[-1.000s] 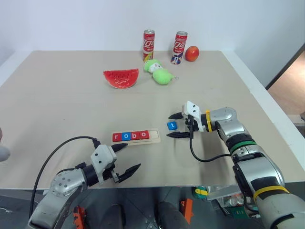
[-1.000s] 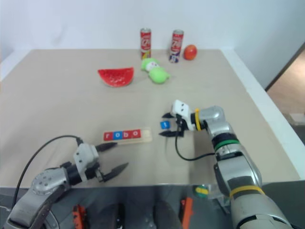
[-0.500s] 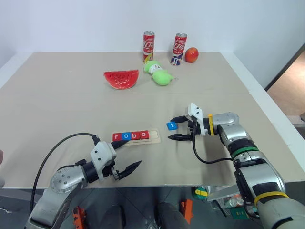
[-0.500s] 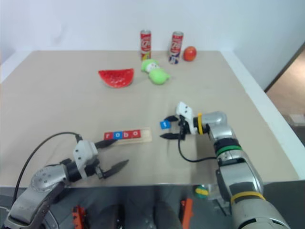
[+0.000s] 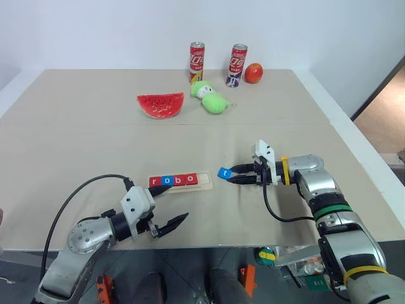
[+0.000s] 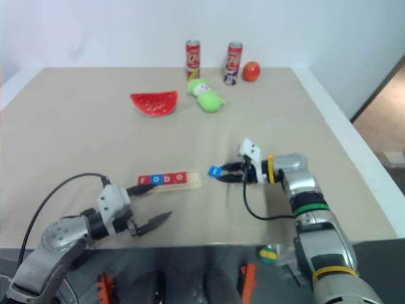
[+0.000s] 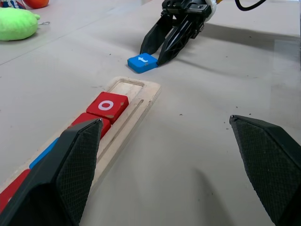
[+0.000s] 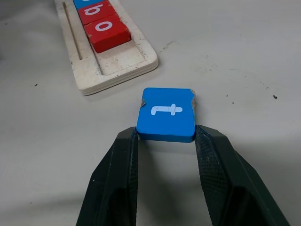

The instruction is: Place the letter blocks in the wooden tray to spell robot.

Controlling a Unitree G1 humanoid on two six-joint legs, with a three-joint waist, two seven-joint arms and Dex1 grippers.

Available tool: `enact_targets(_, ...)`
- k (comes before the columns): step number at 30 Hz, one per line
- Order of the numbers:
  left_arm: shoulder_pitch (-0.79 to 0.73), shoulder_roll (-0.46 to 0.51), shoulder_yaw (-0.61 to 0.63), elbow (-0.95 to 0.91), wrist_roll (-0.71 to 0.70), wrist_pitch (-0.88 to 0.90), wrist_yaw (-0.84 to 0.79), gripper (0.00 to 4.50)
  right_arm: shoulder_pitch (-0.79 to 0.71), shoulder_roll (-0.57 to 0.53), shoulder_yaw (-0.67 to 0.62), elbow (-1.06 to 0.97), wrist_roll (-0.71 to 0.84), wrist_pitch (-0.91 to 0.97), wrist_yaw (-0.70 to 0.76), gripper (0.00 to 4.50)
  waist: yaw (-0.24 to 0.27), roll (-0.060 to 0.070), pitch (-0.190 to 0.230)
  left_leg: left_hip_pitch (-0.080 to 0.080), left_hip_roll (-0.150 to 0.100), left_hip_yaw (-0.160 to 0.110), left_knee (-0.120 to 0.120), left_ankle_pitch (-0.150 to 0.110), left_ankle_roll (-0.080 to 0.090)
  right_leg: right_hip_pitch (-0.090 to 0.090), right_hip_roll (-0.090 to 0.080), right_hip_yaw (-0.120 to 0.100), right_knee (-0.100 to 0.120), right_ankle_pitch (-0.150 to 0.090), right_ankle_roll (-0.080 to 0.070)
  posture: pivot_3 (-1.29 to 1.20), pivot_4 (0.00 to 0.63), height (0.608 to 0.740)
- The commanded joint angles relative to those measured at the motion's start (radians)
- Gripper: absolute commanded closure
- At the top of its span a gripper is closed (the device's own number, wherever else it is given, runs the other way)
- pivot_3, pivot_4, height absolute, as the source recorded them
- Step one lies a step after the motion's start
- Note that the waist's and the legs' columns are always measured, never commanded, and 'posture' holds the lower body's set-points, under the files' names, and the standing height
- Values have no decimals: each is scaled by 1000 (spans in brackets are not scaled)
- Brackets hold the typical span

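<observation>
The right gripper (image 8: 164,136) pinched the blue t block (image 8: 167,114) on the table, just right of the wooden tray (image 5: 204,183) already spelling "robo". The left gripper (image 5: 166,208) hung open. Next, lift and seat it in the empty right-end slot.

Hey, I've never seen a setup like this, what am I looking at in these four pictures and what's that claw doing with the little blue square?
This is a humanoid robot with two arms, each ending in a two-fingered black claw. Two pictures come from cameras on its head, looking down over a table; the other two come from cameras on each wrist. The right gripper has closed its fingers on the sides of the blue t block, which lies on the table. Nearby, the wooden tray already spells r, o, b, o, with one slot empty. The left gripper is open. At the far end lie a toy watermelon slice, a green plush, two cans and a red fruit.
</observation>
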State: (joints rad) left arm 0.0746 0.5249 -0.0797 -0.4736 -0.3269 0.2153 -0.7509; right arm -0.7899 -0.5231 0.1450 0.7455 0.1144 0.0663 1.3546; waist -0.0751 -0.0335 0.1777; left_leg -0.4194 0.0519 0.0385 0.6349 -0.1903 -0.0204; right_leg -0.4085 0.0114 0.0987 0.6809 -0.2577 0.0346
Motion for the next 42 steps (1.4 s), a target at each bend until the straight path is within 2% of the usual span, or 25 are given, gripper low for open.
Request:
enact_targets(1, -7, 2, 11, -9, -10, -3, 0, 0, 11, 1, -3, -25, -3, 20, -10, 3312, 0, 0, 0, 0, 0, 0, 0, 0, 0, 0, 0, 0, 0, 0, 0, 0, 150, 740)
enact_targets(9, 1, 4, 17, -16, -9, 2, 7, 0, 8, -7, -13, -67, 5, 27, -24, 3312, 0, 0, 0, 1, 0, 0, 0, 0, 0, 0, 0, 0, 0, 0, 1, 0, 150, 740)
enact_targets(16, 23, -35, 84, -37, -34, 30, 96, 0, -37, -25, -1, -316, 64, 161, 27, 3312, -1, 0, 0, 0, 1, 0, 0, 0, 0, -1, 0, 1, 0, -3, 5, 0, 150, 740)
enact_targets(21, 25, -57, 91, -47, -36, 55, 138, 0, -50, -5, 49, -375, 54, 153, 67, 3312, 0, 0, 0, 0, 0, -1, 0, 0, 0, 0, 0, 0, 0, -3, 6, 0, 150, 740)
enact_targets(25, 7, -86, 97, -56, -58, 89, 178, 0, -102, 37, 125, -189, -30, -57, 94, 3312, -1, 0, 0, 0, 0, 0, 0, 0, 0, 0, 0, 0, 0, -3, 6, 0, 150, 740)
enact_targets(28, 11, -89, 97, -68, -64, 99, 185, 0, -137, 58, 136, -85, -54, -135, 98, 3312, -1, 0, 0, 0, 0, 0, 1, 0, 0, -1, 0, 0, 0, -2, 5, 0, 150, 740)
enact_targets(34, 38, -92, 78, -99, -59, 103, 197, 0, -205, 99, 138, 78, -95, -230, 98, 3312, -1, 0, 0, -1, 0, 1, 0, 0, 0, -1, 0, 1, 0, 1, 0, 0, 150, 740)
enact_targets(42, 52, -91, 78, -111, -59, 107, 203, 0, -229, 124, 136, 146, -111, -261, 133, 3312, -1, 0, 0, -1, 0, 0, 0, 0, 0, -1, 0, 0, 0, 0, -1, 0, 150, 740)
